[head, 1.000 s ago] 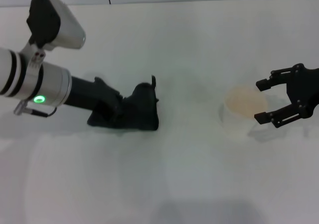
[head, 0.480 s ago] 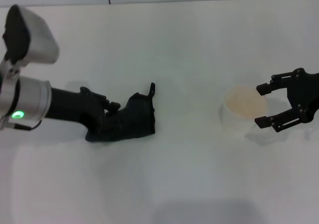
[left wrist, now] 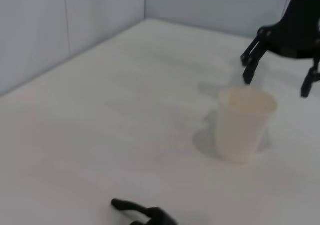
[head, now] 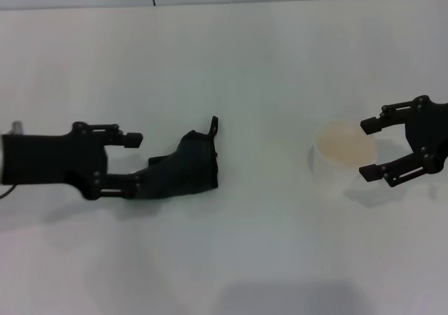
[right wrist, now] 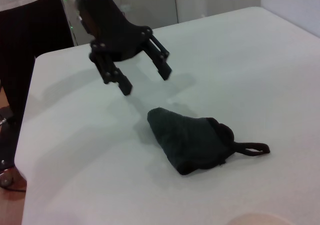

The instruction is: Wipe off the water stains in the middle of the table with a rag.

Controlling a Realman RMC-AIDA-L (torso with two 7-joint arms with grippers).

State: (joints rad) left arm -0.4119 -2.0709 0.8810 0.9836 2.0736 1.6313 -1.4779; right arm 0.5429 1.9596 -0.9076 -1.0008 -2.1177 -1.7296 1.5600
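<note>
Left gripper [head: 129,161] wide open, empty, just left of rag [head: 183,169]; rag lumped on table [head: 231,259], left of centre. Right gripper [head: 372,149] open, empty, flanking translucent cup [head: 342,162] at right. No stain visible mid-table. Judgement: wiping looks finished or paused; if not, next needs regrasp of rag.

The left end effector [head: 134,162] has let go of the rag [head: 183,171] and pulled back toward 9 o'clock, its fingers now spread and clear of the cloth. The rag stayed in about the same place and lies free on the desk [head: 252,63].
</note>
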